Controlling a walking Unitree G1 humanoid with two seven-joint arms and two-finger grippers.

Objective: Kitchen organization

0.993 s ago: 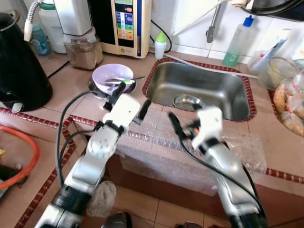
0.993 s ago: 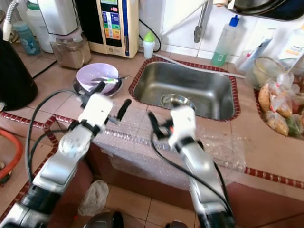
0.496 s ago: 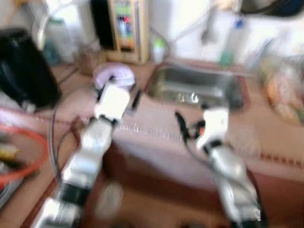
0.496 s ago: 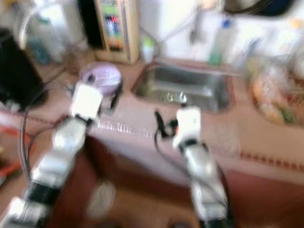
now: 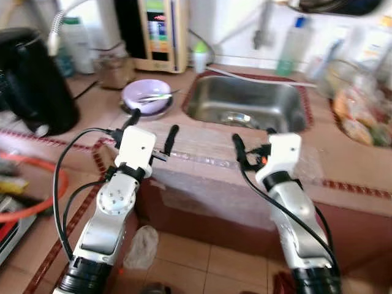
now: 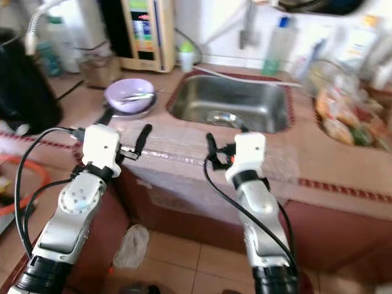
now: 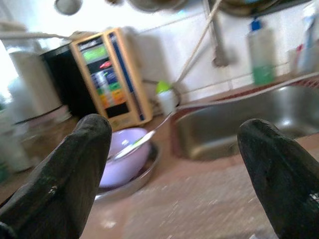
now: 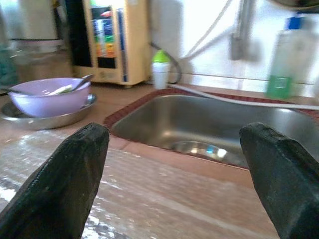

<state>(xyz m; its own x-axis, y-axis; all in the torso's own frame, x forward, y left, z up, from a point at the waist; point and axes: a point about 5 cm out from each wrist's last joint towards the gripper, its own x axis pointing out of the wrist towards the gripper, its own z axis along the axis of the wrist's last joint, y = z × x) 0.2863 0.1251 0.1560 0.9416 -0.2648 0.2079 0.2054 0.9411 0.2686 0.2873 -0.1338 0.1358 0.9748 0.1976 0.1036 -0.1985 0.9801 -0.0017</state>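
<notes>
From the left eye view, your left tool hovers over the front edge of the worktop, fingers spread apart and holding nothing, and the purple bowl — the likeliest thing to tidy, though the task names none — lies straight beyond it, toward the wall and just beside the left rim of the sink. Your right tool is also spread and empty, facing the sink's front rim, so the left arm is plainly the nearer to the bowl; the utensil across the bowl seems to run sideways toward the sink, but the blur makes that a guess. A black kettle stands well to the left. The right eye view gives the same layout; the bags of food at the far right are smeared and cut by the frame, so you cannot tell what they hold. In the left wrist view both black fingers stand wide apart, with the bowl sitting in a shallow metal dish nearer one finger than the middle of the gap — judge that you would need to swing toward it before reaching. The right wrist view looks between open fingers over the bubble-wrap sheet into the sink, bowl off to one side; the small green-capped bottle behind is too soft to read.
</notes>
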